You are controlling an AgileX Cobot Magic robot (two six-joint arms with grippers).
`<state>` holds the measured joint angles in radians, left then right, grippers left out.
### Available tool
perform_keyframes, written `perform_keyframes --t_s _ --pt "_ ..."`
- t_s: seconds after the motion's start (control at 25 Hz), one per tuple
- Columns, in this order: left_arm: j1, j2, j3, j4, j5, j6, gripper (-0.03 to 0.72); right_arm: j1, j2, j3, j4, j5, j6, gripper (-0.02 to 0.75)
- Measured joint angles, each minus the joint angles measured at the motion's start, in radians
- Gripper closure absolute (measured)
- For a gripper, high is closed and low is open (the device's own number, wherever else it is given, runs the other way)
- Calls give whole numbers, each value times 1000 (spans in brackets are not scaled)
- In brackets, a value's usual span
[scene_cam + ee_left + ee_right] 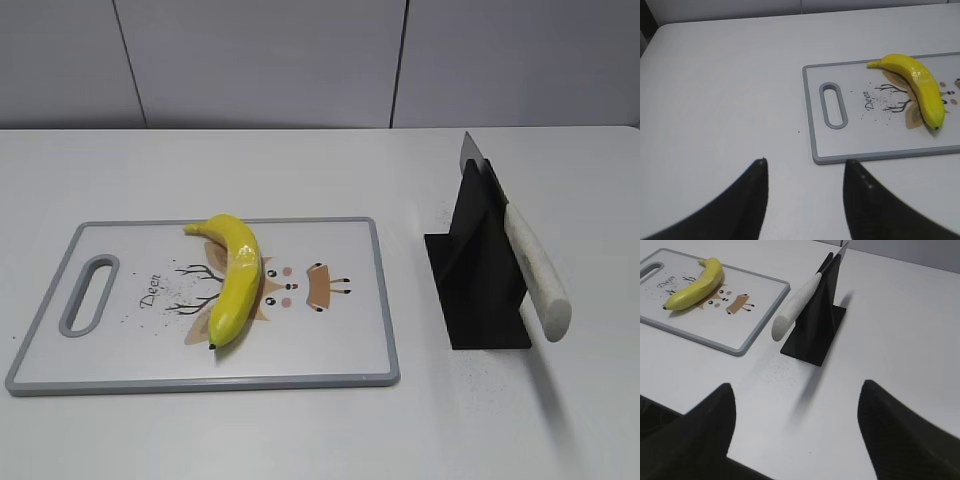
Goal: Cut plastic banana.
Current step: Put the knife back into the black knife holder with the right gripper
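- Two grippers, left gripper (805,200) and right gripper (795,435), hang with jaws spread, holding nothing, over the table's (300,170) near edge.
- Plastic banana (234,279) lies on the cutting board (340,340), left of centre.
- Knife (528,262) rests tilted in its black stand (478,290) toward the right edge.

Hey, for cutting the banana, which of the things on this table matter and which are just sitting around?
Needed for the job:
- glossy yellow plastic banana
- white-handled knife in its black stand
- white grey-rimmed cutting board under the banana

Just lying about:
- nothing else visible on the white table
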<state>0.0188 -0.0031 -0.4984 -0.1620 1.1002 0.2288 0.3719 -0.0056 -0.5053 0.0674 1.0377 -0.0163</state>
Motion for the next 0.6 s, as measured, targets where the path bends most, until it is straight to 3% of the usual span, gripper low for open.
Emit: perform_keyframes --t_s 0.4,0.6 --pt "0 0 0 -1 0 0 215 -275 0 0 4 1 0 164" --pt "0 0 0 -1 0 0 217 -308 0 0 4 1 0 164"
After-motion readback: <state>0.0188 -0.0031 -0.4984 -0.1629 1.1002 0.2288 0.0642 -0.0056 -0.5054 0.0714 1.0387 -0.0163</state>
